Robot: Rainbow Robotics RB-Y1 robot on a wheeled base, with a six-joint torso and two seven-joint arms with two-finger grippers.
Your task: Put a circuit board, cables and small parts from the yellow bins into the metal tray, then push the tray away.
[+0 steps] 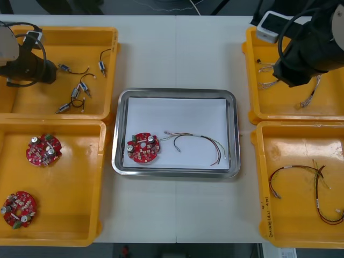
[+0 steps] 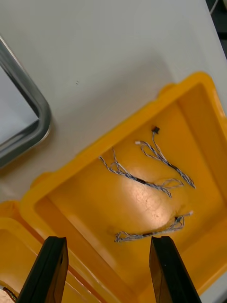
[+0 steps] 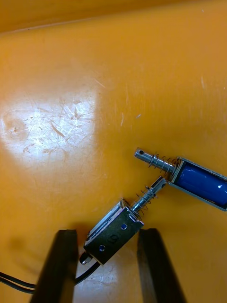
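Left claw (image 3: 107, 235) grips a small metal part (image 3: 115, 228) beside another part (image 3: 201, 182); right claw (image 2: 108, 240) gapes over cables (image 2: 146, 182).

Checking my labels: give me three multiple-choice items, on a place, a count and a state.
1. The left gripper works at: A the far left bin; B the metal tray; C the near right bin.
2. Circuit boards in the near left bin: A one; B two; C three.
3. The right gripper is: A open; B shut on a cable; C shut on a board.
1A, a small metal part lies between its fingers there. 2B, two lie there. 3A, its fingers stand apart, empty, above blue and white cables.
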